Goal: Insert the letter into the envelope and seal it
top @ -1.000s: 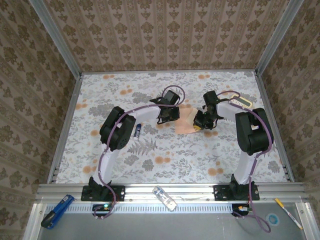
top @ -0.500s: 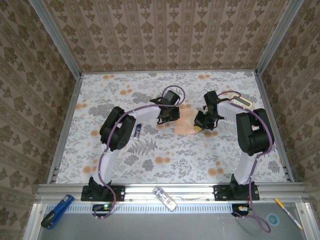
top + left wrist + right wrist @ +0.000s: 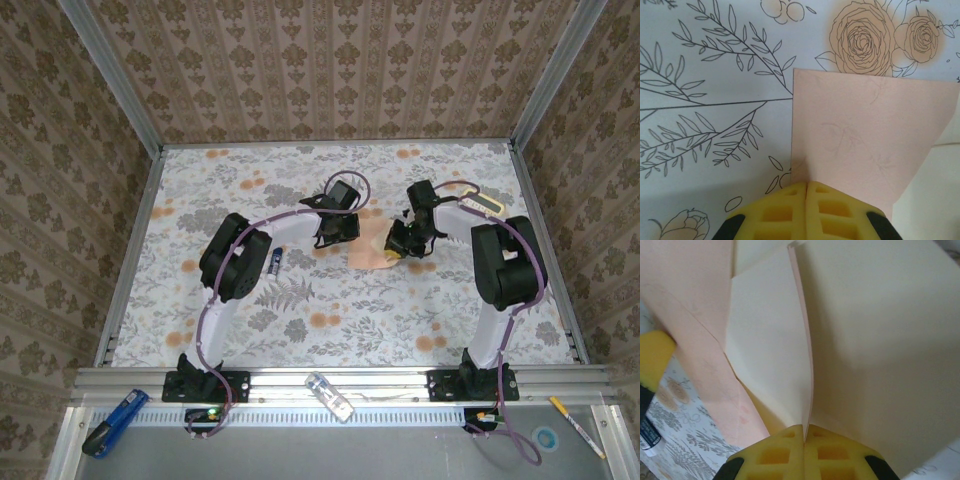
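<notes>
A clear bottle lies on the near rail. Farther in, at mid-worktop, the envelope lies between both claws. The left claw is closed, its tips resting on the envelope's pink left part. The right claw is closed, pinching a thin raised sheet of the envelope, held edge-on.

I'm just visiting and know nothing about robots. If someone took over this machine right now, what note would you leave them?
Left gripper: shut, tips at the left edge of the envelope, which lies flat.
Right gripper: shut on a pale sheet seen edge-on; letter or flap, I cannot tell.
Done: nothing I can confirm.
Left: inserting the letter and sealing, as far as these views show.
</notes>
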Robot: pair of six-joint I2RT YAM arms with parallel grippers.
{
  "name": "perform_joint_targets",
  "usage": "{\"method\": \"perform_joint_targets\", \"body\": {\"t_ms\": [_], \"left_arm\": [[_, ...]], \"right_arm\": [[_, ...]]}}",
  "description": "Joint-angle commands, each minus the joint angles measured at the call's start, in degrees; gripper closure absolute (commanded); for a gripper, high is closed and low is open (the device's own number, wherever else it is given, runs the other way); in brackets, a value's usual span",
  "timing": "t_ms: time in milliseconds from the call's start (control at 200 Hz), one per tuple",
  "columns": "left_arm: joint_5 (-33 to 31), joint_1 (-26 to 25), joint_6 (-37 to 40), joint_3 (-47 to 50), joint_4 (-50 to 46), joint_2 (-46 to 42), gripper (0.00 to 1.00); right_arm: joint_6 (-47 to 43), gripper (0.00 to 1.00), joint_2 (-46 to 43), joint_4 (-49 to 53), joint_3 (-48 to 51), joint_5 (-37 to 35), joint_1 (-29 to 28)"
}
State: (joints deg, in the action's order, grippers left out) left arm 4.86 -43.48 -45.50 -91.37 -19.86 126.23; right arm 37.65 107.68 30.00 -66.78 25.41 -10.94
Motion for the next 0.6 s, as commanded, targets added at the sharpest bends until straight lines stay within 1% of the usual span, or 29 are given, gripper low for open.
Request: {"method": "perform_joint_targets", "body": {"t_ms": [0,330,595], "left_arm": [[1.1,-0.9,-0.8,1.0,-5.2,1.2,1.0],[1.1,-0.8,-0.7,0.9,-5.3,1.2,1.0],[1.0,-0.7,-0.8,1.0,-5.3,1.1,1.0]], "right_arm": [[-1.2,1.0,1.9,-2.7,-2.1,2.9,-0.6],[-2.6,1.0,3.9,-7.3,-2.0,5.6,-1.1],[-4.3,1.0,5.1,-11.8,-0.1,8.0,-1.5]]}}
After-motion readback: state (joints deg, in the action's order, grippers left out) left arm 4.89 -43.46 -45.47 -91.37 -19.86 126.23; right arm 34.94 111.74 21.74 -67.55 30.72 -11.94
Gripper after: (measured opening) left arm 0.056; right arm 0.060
